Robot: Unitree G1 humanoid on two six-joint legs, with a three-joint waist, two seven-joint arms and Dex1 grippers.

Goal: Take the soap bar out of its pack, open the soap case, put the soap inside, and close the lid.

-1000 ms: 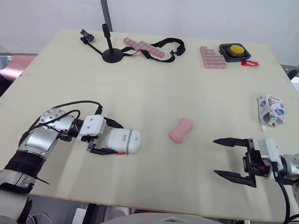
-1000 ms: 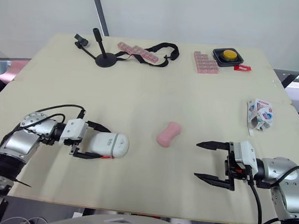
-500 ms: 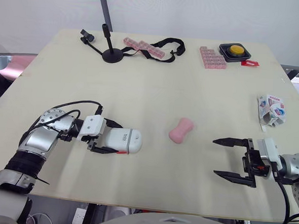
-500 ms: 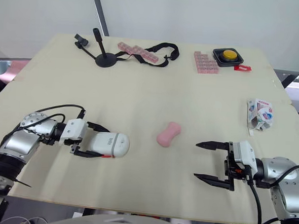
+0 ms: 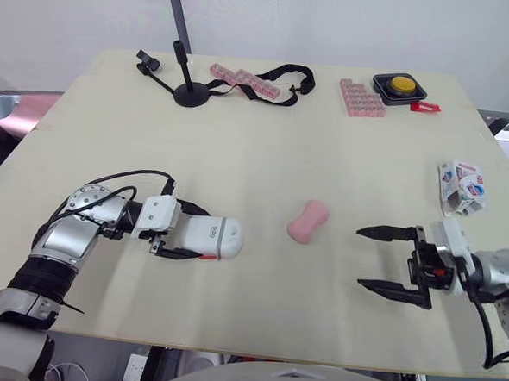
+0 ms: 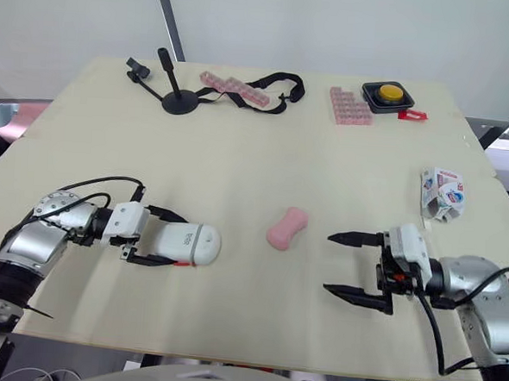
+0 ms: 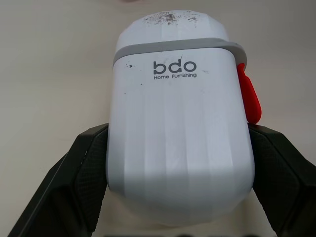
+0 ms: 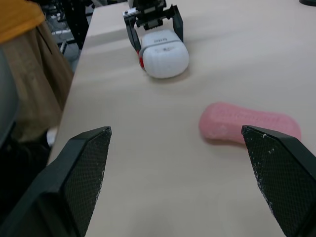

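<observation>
The pink soap bar (image 5: 308, 222) lies bare on the table, near the middle. The white soap case (image 5: 211, 239), lid closed and a red latch on its side, lies on its side at the front left. My left gripper (image 5: 181, 232) is shut on the soap case (image 7: 180, 133), one finger on each flank. To the right of the soap my right gripper (image 5: 374, 259) is open and empty, its fingertips pointing at the soap bar (image 8: 249, 125). The torn soap pack (image 5: 460, 186) lies at the right edge.
At the back stand a black phone stand (image 5: 184, 81), pink pill strips (image 5: 244, 80), a black strap (image 5: 287, 78), a pink pill organiser (image 5: 361, 98) and a yellow button box (image 5: 400, 85). The table (image 5: 266, 148) has open room in its middle.
My right gripper has moved slightly left and away from the front edge, toward the soap bar, still open. The left gripper and the case have stayed put.
</observation>
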